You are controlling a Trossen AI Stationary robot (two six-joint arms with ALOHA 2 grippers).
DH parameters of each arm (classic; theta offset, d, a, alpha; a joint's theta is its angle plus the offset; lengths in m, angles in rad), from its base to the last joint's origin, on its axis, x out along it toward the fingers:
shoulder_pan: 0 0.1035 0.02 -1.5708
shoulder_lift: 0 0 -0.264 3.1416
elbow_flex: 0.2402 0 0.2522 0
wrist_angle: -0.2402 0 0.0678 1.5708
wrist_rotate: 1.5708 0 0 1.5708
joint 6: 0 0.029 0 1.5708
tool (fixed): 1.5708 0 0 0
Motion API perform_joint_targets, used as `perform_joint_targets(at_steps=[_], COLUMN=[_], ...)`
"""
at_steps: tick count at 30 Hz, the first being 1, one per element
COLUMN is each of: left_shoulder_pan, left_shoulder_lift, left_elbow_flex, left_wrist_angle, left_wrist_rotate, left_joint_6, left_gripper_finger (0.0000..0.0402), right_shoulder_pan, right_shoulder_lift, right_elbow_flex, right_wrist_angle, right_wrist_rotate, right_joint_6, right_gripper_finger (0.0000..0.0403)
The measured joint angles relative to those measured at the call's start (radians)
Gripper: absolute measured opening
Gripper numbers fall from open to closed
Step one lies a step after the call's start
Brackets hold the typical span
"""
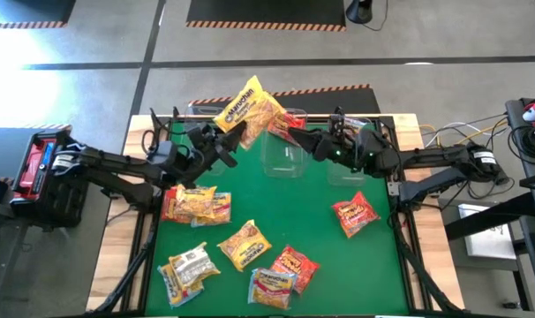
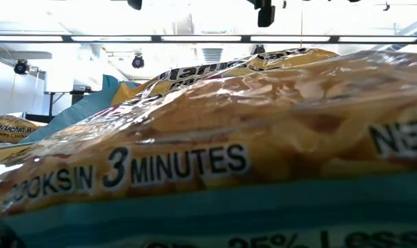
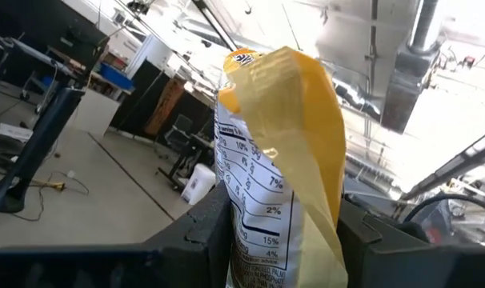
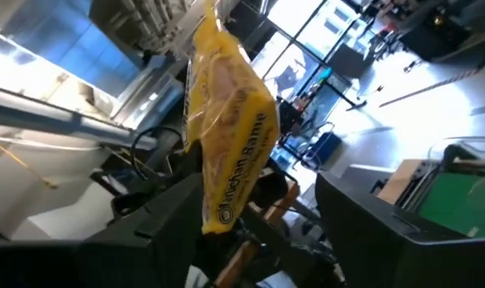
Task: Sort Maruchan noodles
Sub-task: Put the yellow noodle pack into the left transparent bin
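A yellow-orange Maruchan noodles packet (image 1: 250,109) is held in the air over the table's far middle, with my left gripper (image 1: 231,140) shut on it. The left wrist view shows its printed back (image 3: 262,184) standing up between the fingers. My right gripper (image 1: 305,137) faces it from the right, open. In the right wrist view the packet (image 4: 226,136) shows ahead of the wide gap, and I cannot tell whether a finger touches it. Several more packets, yellow, red and pale, lie flat on the green mat (image 1: 320,243). My left gripper pinches the packet's lower end (image 3: 262,240) between its two fingers (image 3: 202,232). The fingers come from the table's left and slant upward. The packet sticks up past them, creased lengthwise, lifted clear of the table.
Three clear bins (image 1: 283,155) (image 1: 347,168) stand along the far edge, with a red packet (image 1: 288,124) in the middle one. Loose packets lie at the left (image 1: 197,203), the near middle (image 1: 244,243) and the right (image 1: 354,214). One packet (image 2: 215,151) fills the low view.
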Motion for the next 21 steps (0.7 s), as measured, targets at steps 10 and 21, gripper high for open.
perform_joint_targets(at_steps=[10,21], left_shoulder_pan=[0.005,0.006], left_shoulder_lift=[0.052,0.159], left_elbow_flex=[0.018,0.203], left_wrist_angle=[0.051,-0.041], left_wrist_rotate=[0.004,0.110], left_joint_6=[-0.030,0.040], left_gripper_finger=[0.0116,0.0116], right_shoulder_pan=[-0.041,-0.043], right_shoulder_lift=[0.002,0.002], right_elbow_flex=[0.036,0.072], right_wrist_angle=[0.012,0.011], right_wrist_rotate=[-0.028,-0.029], right_joint_6=[-0.036,-0.070], right_gripper_finger=[0.0282,0.0272])
